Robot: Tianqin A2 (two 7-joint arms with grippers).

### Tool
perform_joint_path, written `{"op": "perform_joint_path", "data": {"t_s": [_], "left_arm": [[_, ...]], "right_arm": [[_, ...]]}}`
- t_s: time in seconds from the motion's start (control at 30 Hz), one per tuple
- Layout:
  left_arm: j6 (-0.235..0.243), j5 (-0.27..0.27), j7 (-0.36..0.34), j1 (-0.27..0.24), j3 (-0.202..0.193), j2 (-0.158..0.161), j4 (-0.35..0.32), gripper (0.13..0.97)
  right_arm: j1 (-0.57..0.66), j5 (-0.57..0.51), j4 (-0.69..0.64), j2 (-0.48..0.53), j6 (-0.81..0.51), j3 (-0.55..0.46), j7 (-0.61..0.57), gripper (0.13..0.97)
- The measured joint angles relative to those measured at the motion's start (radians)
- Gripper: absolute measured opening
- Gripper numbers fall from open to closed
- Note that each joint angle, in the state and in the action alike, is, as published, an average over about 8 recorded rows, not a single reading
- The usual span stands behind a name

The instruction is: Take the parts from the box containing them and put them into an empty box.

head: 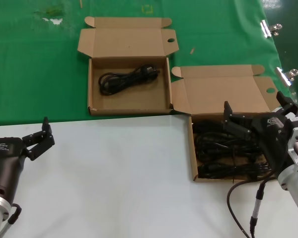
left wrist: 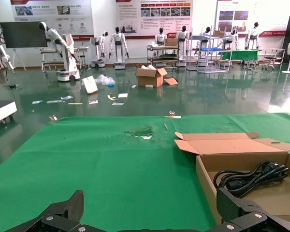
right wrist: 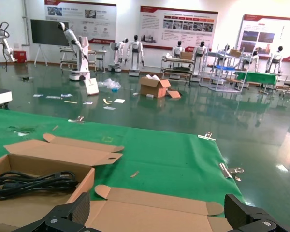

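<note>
We see two open boxes on the worktop [head: 114, 168]. The far box [head: 129, 84] sits on the green cloth [head: 35, 74] and holds one cord [head: 126, 79], lying across its floor. The near right box [head: 223, 129] straddles the edge between cloth and white surface; it holds a pile of cords [head: 218, 153] filling most of its floor. The right pincer [head: 256, 116] hovers over the right box, above the pile, fingers spread, pinching nothing. The left pincer [head: 39, 139] waits at the near left over the white surface, well apart from both boxes, fingers spread, nothing between them. Two metal clips [head: 270, 28] lie on the cloth at far right.
</note>
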Motion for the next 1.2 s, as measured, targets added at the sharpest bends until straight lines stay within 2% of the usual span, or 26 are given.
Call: {"op": "perform_joint_path", "data": {"t_s": [1.2], "left_arm": [[0.000, 0.000, 0.000, 0.000, 0.000, 0.000, 0.000, 0.966]], "right_arm": [[0.000, 0.000, 0.000, 0.000, 0.000, 0.000, 0.000, 0.966]]}}
